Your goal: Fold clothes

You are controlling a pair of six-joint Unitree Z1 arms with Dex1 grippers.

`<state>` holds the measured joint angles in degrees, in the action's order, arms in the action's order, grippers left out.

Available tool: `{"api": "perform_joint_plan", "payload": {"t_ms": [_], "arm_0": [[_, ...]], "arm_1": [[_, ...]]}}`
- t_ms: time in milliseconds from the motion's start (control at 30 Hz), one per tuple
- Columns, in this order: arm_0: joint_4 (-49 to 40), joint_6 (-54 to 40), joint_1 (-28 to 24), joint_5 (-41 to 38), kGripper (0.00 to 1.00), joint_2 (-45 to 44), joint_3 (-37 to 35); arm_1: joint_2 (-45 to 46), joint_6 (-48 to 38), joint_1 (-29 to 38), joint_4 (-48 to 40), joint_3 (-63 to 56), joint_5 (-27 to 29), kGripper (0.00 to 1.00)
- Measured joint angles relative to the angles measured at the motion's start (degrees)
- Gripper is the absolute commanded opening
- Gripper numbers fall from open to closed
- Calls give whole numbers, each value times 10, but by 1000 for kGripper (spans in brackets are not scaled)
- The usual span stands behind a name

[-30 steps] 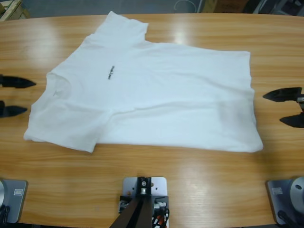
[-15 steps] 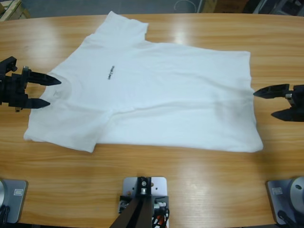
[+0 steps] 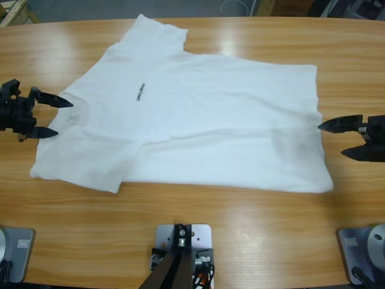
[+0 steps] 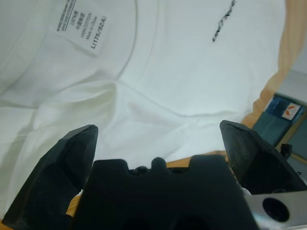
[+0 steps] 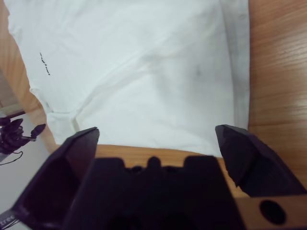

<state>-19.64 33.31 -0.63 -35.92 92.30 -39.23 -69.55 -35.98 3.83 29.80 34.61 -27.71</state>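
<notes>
Wooden table (image 3: 252,217) fills nearly the whole high view, glossy, light glare patches near the top.

White T-shirt (image 3: 198,120) lies spread flat across the middle of the table, front up. Collar end points to the left of the frame, hem runs down the right side. One sleeve sticks up toward the top left, the other lies at the lower left. Some soft wrinkles around mid-body and near the hem. Small dark printed mark (image 3: 139,91) sits left of centre, just in from the collar. Left wrist view shows the neck opening close up with a white size label (image 4: 79,26) inside the collar, and the same print in its upper right. Right wrist view looks over the hem edge and along the body, print far off in its upper left.

Left gripper (image 3: 51,117) at the left edge of the high view, jaws spread wide apart, tips at the collar and shoulder edge of the shirt; nothing between them. Cannot tell if the tips touch the cloth.

Right gripper (image 3: 337,139) at the right edge, mid-height, jaws also spread wide, tips just beside the hem, upper tip right at the cloth edge, lower tip over bare wood. Holds nothing.
</notes>
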Motion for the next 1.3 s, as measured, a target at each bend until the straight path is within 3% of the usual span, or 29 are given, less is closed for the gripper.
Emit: {"api": "perform_joint_plan", "payload": {"t_ms": [400,567,633,700,767,833,900,1000,1100,1167,1233,1267,1300], "arm_0": [[0,-5,33,0,984,61,-7],[0,-14,37,0,546,74,-10],[0,-18,38,0,220,77,-13],[0,-22,38,0,0,79,-15],[0,-27,38,0,0,79,-17],[0,-34,38,0,0,79,-19],[0,-40,38,0,0,79,-21],[0,-46,38,0,0,79,-21],[0,-47,38,0,0,79,-22],[0,-48,38,0,0,80,-23],[0,-48,38,0,0,82,-24],[0,-48,38,0,0,82,-24],[0,-48,38,0,0,82,-25]], "arm_1": [[11,0,0,0,-10,0,982],[11,0,0,0,-10,0,977],[11,0,0,0,-11,0,896],[11,0,0,0,-11,0,831],[11,0,0,0,-11,0,724],[11,0,0,0,-11,0,719],[11,0,0,0,-11,0,602],[12,0,0,0,-11,-1,592],[14,0,0,0,-11,-3,458],[16,0,0,0,-11,-5,316],[18,0,0,0,-11,-7,265],[20,0,0,0,-11,-8,156],[21,0,0,0,-11,-10,140]]}}
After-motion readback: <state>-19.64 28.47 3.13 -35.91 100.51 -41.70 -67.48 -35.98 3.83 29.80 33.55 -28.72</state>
